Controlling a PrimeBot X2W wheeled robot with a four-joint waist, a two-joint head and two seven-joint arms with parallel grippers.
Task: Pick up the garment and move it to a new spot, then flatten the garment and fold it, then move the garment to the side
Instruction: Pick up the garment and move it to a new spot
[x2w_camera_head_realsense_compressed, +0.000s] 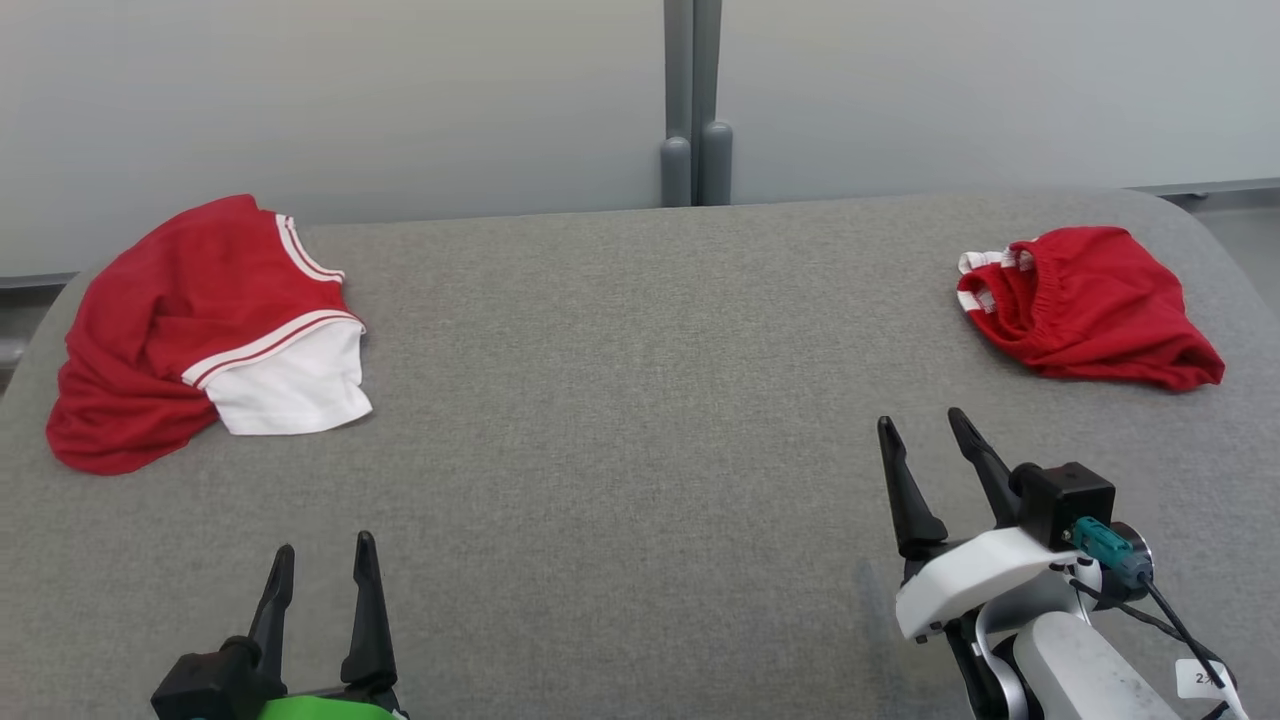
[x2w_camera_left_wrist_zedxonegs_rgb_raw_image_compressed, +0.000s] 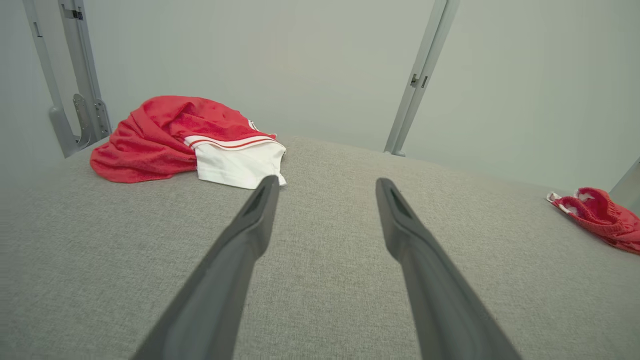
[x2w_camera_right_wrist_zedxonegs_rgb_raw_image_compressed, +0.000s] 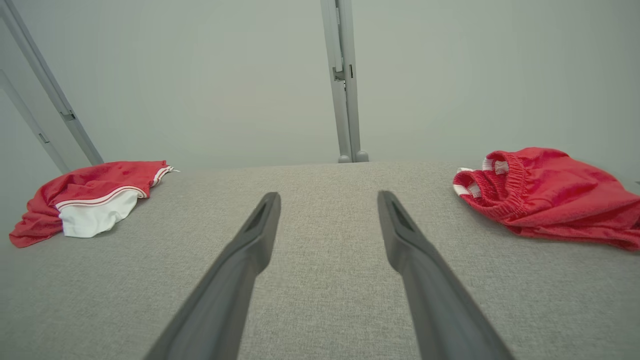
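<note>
Grey woven cloth is stretched over the counter (x2w_camera_head_realsense_compressed: 620, 400), and nothing is held yet. Nearest, the left gripper (x2w_camera_head_realsense_compressed: 325, 542) is moving above the front edge, fingers spread and empty. The right gripper (x2w_camera_head_realsense_compressed: 920, 416) is raised a little further in, likewise released and empty. No step can be counted as done: pick-up, flattening, folding and the move aside are all left. At the far left a red-and-white garment (x2w_camera_head_realsense_compressed: 200, 320) is heaped, its long axis laid from near-left to far-right, its white-hemmed opening turned toward the counter's middle. At the far right red shorts (x2w_camera_head_realsense_compressed: 1100, 300) are bunched, elastic waistband faced left, length run from far-left to near-right. Which one is meant cannot be told; the shorts are judged likelier, being nearer the right gripper.
</note>
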